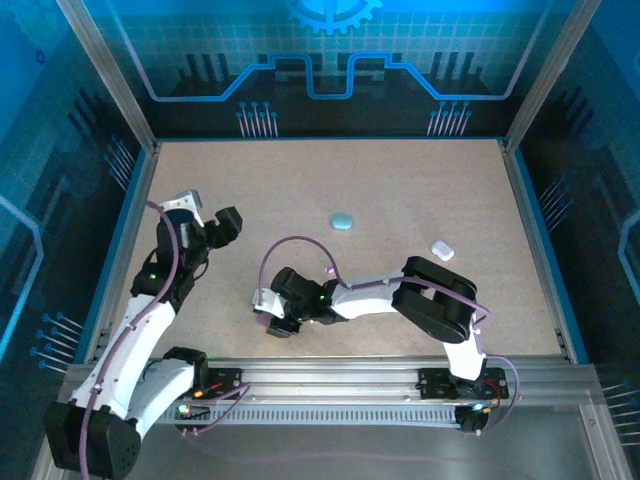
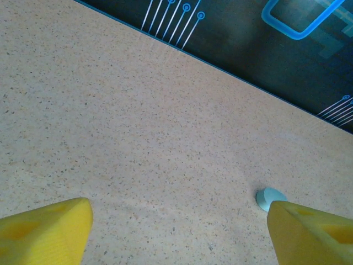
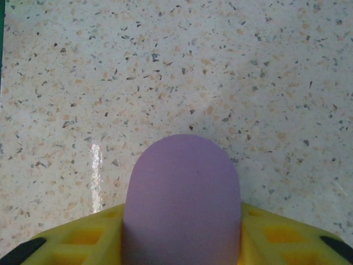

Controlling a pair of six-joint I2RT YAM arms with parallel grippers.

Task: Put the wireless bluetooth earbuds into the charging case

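**Task item.** The purple case was a smooth, rounded, pebble-shaped body. In the right wrist view its long axis ran straight out from the right hand, with the domed end pointing forward over the speckled surface. Its rear end was hidden between the fingers. In the top view it sat at the near centre-left of the surface, close to the front rail. The pictures did not show whether it touched the surface.

**Right hand.** The yellow fingers were clamped against both sides of the purple case, one on each flank. The opening was only as wide as the case itself. The right arm reached leftward across the near part of the surface.

**Left hand.** The left hand was spread wide and held nothing. It was at the left side of the surface, near the left wall, and its two yellow fingers touched no object.

**Other items.** A light blue case lay at mid-surface, well apart from both hands. A white case lay to the right of it, with its long axis tilted across the surface.
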